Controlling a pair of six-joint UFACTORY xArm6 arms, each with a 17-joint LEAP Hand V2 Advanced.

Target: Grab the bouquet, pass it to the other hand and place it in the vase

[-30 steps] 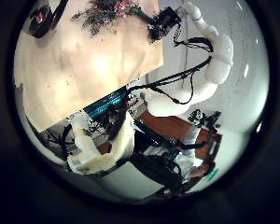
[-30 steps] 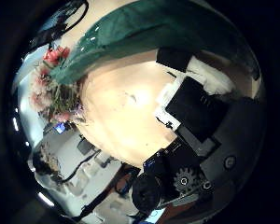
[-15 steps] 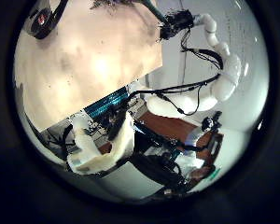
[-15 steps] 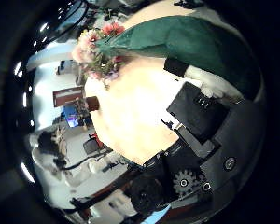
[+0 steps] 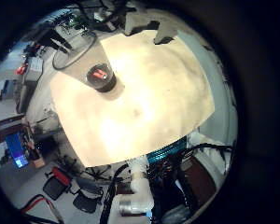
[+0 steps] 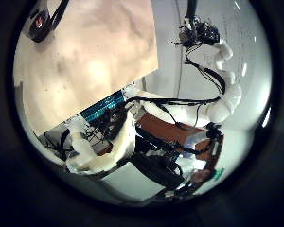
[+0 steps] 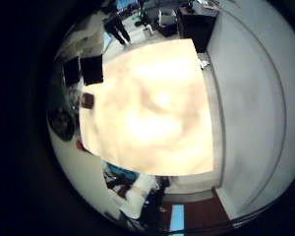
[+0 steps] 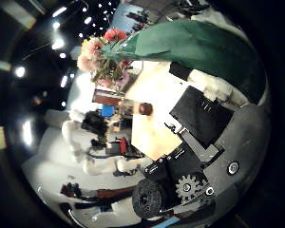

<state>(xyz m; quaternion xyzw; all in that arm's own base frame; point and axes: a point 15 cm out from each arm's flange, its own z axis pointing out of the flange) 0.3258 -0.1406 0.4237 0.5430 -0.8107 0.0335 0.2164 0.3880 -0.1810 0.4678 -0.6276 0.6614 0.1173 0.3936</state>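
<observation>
The bouquet's wrap [image 8: 185, 43] fills much of the right thumb side palm view, with its flowers [image 8: 102, 52] at the far end. My right hand's fingers [image 8: 207, 109] are curled beside the wrap and hold it high above the table [image 8: 161, 90]. In the left thumb side palm view the right hand [image 6: 199, 33] hangs raised off the table's edge, a stem [image 6: 191, 8] sticking out of it. My left hand [image 6: 99, 151] is relaxed and holds nothing.
The table top [image 7: 152, 103] is a pale board with straight edges. The left arm [image 8: 85, 138] shows beyond the table in the right thumb side palm view. Desks and chairs [image 5: 61, 182] stand around the table.
The right hand has risen with the bouquet. In the left thumb side palm view the flowers have left the table top, and the right arm now stretches higher.
</observation>
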